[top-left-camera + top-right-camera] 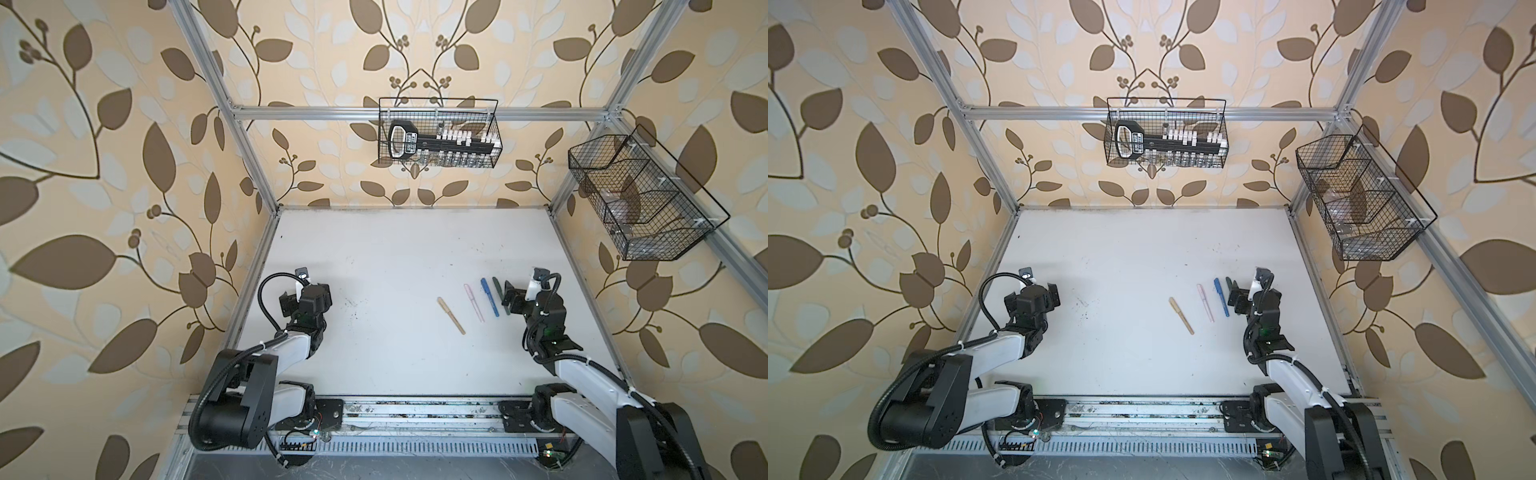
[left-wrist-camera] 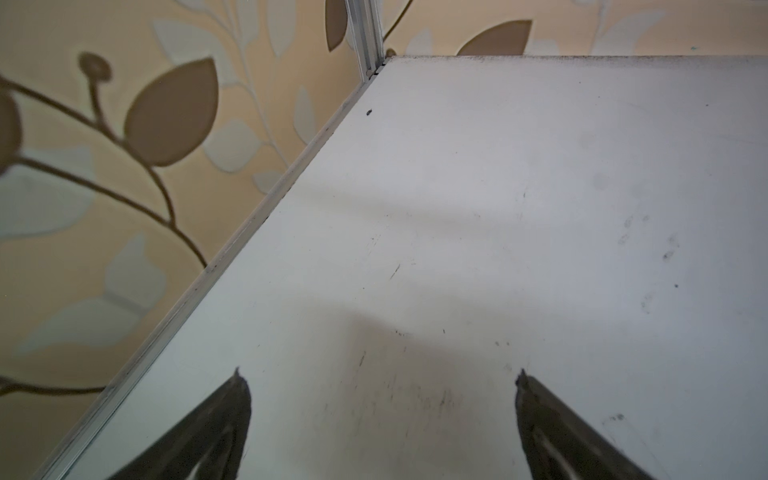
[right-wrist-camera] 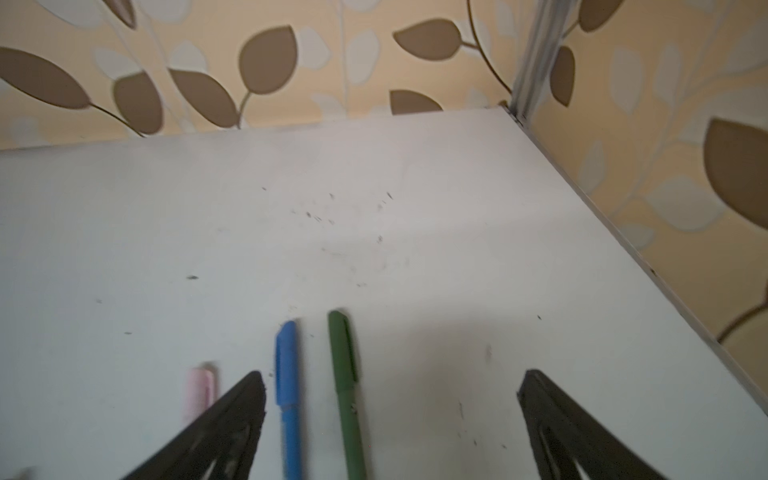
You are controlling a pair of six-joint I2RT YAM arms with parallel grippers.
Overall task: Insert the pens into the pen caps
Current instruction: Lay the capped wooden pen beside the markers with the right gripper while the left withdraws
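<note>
Four pens lie side by side on the white table (image 1: 374, 257), right of middle: tan (image 1: 451, 315), pink (image 1: 473, 302), blue (image 1: 490, 296) and dark green (image 1: 498, 286). Each has its matching cap on the far end: blue cap (image 3: 286, 365), green cap (image 3: 343, 353), pink cap (image 3: 201, 390). My right gripper (image 1: 510, 297) (image 3: 392, 374) hangs open just above the green pen, holding nothing; the blue pen (image 3: 291, 432) and green pen (image 3: 353, 432) lie between its fingers on the table. My left gripper (image 1: 291, 301) (image 2: 380, 372) is open and empty over bare table at the left.
A black wire basket (image 1: 438, 133) holding a tool set hangs on the back rail. A second wire basket (image 1: 640, 195) hangs on the right frame. Aluminium frame posts edge the table, and a metal rail (image 1: 415, 419) runs along its front.
</note>
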